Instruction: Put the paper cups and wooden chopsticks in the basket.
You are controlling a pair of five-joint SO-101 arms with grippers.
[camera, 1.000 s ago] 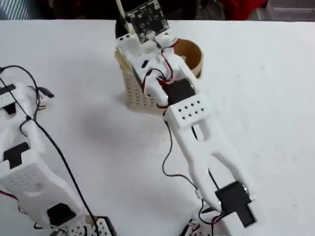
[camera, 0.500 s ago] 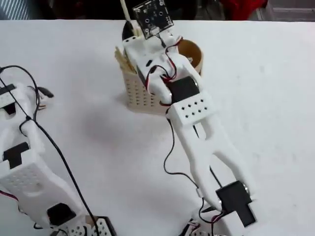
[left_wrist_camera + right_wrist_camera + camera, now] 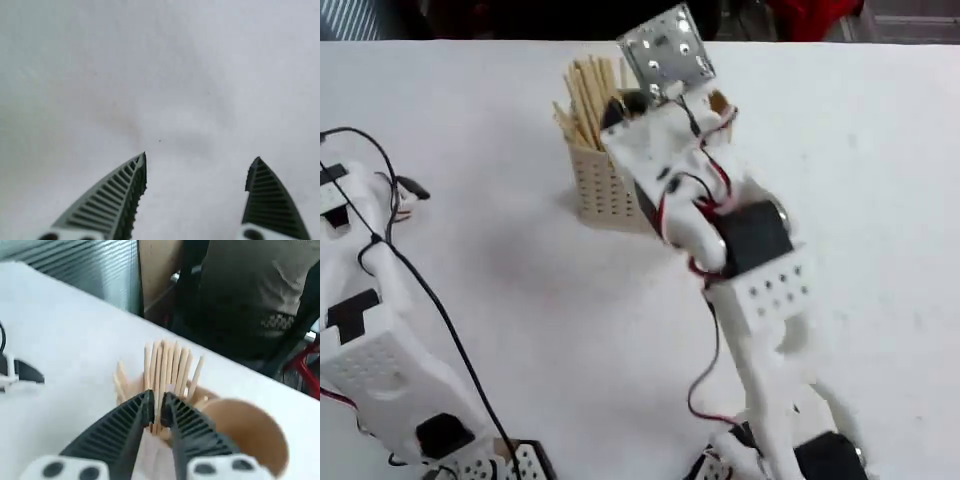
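A bundle of wooden chopsticks point(image 3: 585, 95) stands upright in a small white perforated basket point(image 3: 600, 190) toward the far side of the white surface point(image 3: 500, 290). Their tops fan out loosely above the rim. Just beside the sticks is a brown paper cup point(image 3: 247, 437), its open mouth tilted toward the right wrist camera. The arm hides whether it sits inside the basket or only leans against it.

The right claw point(image 3: 157, 402) hangs directly over the stick tops. It is clenched almost fully, with only a thin slit between the jaws and nothing clearly held. The right arm stretches across the basket from the near side. The left claw point(image 3: 200, 157) is released, jaws spread wide over bare surface, well apart from the basket.

The likely trouble is the claw's closeness to the sticks. If a stick tip is caught in the slit, any lift would probably drag it out or scatter the bundle. The basket looks light, so a brush from the arm could tip it and spill everything. The cup, if only leaning, could roll away when nudged.
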